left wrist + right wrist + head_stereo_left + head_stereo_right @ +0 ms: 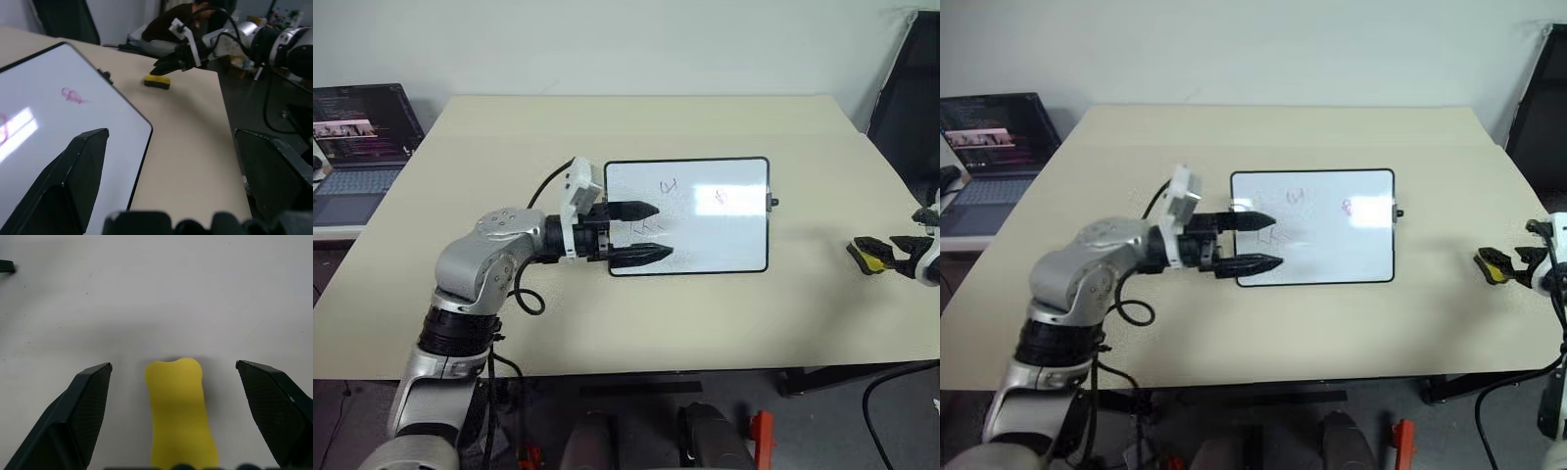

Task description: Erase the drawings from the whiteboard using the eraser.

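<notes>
A wide beige counter [636,294] carries the whiteboard [715,245] near its middle, lying flat, with a laptop [357,147] off its left edge. A few small drawings [668,184], red and dark, mark the board. The left end effector [651,233] hovers over the board's left end, fingers spread and empty. Well to the right, the yellow eraser [181,411] lies on the counter between the wide-open fingers of the right end effector [881,257], which do not touch it.
</notes>
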Robot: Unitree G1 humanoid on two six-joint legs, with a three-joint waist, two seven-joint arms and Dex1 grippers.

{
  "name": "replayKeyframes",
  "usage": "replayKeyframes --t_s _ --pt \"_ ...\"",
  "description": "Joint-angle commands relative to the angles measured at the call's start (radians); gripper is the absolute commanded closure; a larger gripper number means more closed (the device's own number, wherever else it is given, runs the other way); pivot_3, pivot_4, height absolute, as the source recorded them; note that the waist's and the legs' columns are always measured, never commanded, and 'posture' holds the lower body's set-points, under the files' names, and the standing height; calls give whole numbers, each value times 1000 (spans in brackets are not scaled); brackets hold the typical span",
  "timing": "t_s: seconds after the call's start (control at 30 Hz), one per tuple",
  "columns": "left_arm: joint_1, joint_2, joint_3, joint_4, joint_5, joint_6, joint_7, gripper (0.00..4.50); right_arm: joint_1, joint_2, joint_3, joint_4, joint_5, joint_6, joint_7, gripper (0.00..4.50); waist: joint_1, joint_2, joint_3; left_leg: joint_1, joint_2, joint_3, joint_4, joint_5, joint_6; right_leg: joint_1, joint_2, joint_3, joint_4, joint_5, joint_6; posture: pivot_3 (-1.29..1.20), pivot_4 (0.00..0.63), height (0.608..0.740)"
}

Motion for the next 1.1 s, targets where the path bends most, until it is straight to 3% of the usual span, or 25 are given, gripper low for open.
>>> replayKeyframes --t_s 0.03,0.67,0.8,1.1 --pt "-10 2 -17 -21 9 -18 -16 0 -23 -25 -4 -2 -8 -25 8 37 -2 0 0 0 0 0 0 0 0 0 0 0 0 0 0 0 150 740" --pt "6 4 -38 -54 4 -16 -33 0 -48 -11 49 48 -62 0 10 37 0 0 0 0 0 1 0 0 0 0 0 1 0 0 1 0 150 740" --pt "8 2 -37 -57 4 -15 -27 0 -46 -9 56 48 -65 7 14 935 0 0 0 0 0 1 0 0 0 0 0 1 0 0 1 0 150 740" --pt "8 1 -38 -55 11 -20 -25 0 -44 10 84 44 -88 27 -5 4086 -1 0 0 0 0 1 1 0 0 0 0 1 0 0 1 0 150 740"
